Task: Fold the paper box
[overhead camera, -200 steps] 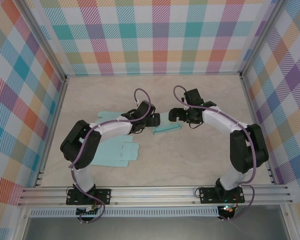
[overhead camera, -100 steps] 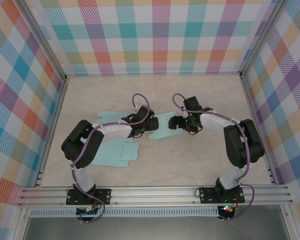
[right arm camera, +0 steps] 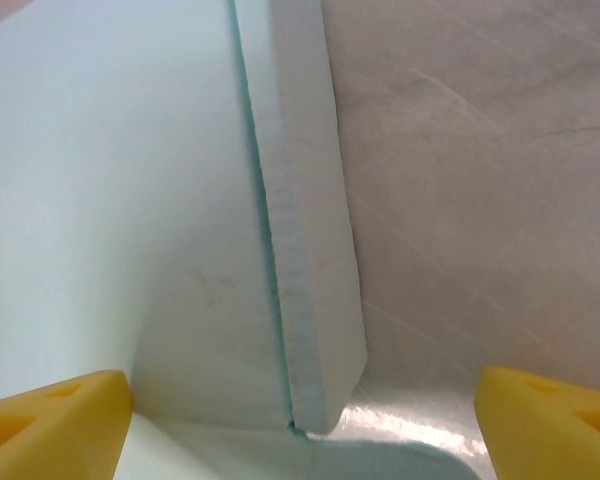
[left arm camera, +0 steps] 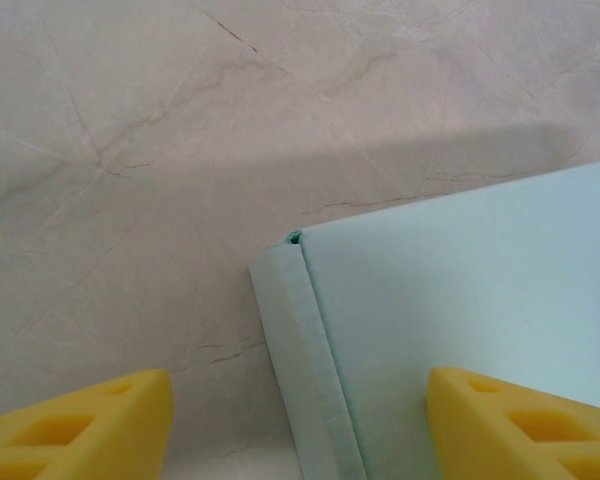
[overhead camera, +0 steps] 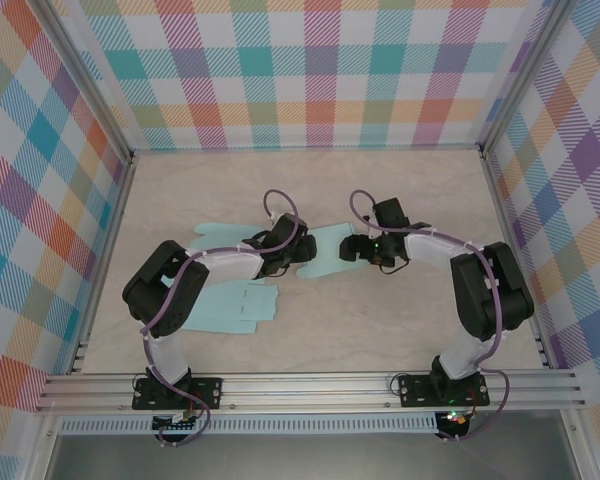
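The flat pale-teal paper box (overhead camera: pixel 327 256) is lying at the middle of the beige table (overhead camera: pixel 380 320), where the left gripper (left arm camera: pixel 298 425) and right gripper (right arm camera: pixel 300 420) are straddling its folded edges, spread wide, holding nothing.

We take the top external view from a fixed point above and behind the arm bases. It looks steeply down and stands well back, so it covers the whole table (overhead camera: pixel 380 330).

The left wrist view sits very near the table (left arm camera: pixel 130 150). It looks down past the left claw (left arm camera: pixel 300 430), with the yellow fingers (left arm camera: pixel 80 420) at the lower corners of the frame.

The right wrist view is equally near and looks past the right claw (right arm camera: pixel 300 420) in the same way.

All three views share the pale green paper sheet (overhead camera: pixel 325 255) at the table's middle. The left wrist view takes a folded corner of it, and the right wrist view takes a folded edge.
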